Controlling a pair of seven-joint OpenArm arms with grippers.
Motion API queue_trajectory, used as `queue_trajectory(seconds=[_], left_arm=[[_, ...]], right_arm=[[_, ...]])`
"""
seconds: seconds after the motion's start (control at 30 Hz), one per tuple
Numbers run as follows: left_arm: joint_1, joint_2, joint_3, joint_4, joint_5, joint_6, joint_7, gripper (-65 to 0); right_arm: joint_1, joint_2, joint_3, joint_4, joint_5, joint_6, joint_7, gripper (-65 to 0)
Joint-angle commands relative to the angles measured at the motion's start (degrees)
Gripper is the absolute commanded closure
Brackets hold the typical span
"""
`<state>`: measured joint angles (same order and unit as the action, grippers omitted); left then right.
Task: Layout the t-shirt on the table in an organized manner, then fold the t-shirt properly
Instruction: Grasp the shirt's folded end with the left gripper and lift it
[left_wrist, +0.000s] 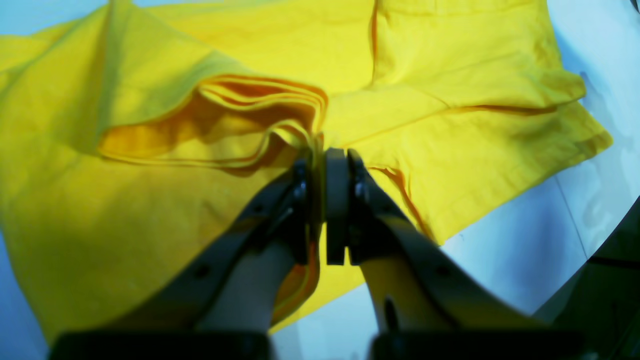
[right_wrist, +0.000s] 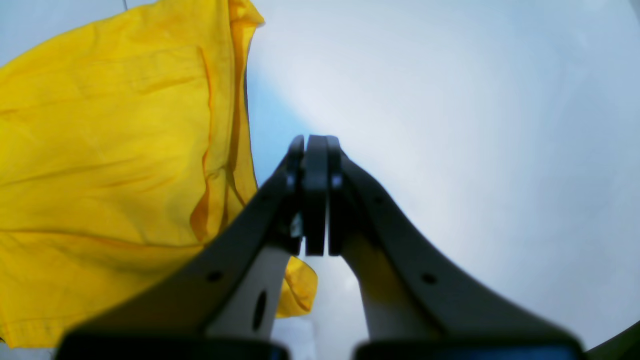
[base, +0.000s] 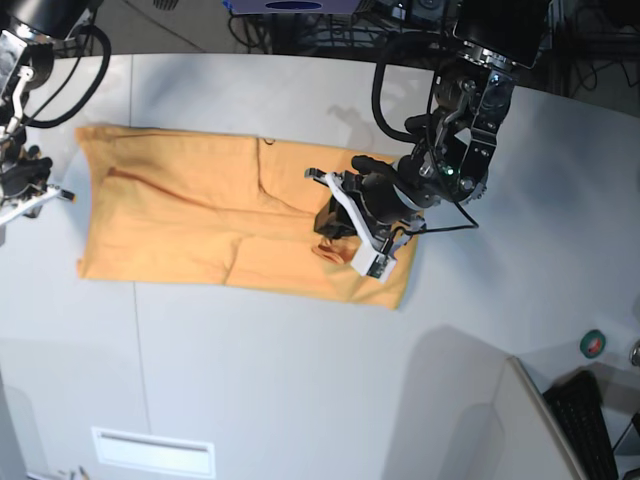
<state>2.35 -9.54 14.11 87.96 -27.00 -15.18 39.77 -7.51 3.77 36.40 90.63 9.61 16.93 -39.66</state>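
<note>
The t-shirt (base: 200, 220) is spread on the counter (base: 300, 380) and seems already partly folded lengthwise, its bunched edge is clamped by the left gripper (left_wrist: 322, 150), the right gripper (right_wrist: 315, 142) is clenched empty, further folds are judged left.

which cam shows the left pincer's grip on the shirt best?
Left wrist: the left pincer is shut on bunched folds of the t-shirt. Base shows the arm covering the pinch point; right wrist shows only another part of the shirt.

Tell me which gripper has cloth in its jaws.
The left gripper: its jaws pinch gathered layers of the t-shirt. The right gripper is shut on nothing, beside the shirt's edge.
</note>
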Motion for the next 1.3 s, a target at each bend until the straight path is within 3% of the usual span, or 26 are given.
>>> queue_trajectory(seconds=[0.0,1.27], left_arm=[[-0.7,0.0,0.1,1.2,-0.8,-0.4,-1.0,0.0],[-0.1,-0.2,0.2,0.7,-0.8,-0.4,-0.9,0.0]], right_arm=[[0.6,0.8,0.0,1.0,0.3,0.1,1.2,0.0],[0.7,0.8,0.0,0.9,0.3,0.1,1.2,0.0]])
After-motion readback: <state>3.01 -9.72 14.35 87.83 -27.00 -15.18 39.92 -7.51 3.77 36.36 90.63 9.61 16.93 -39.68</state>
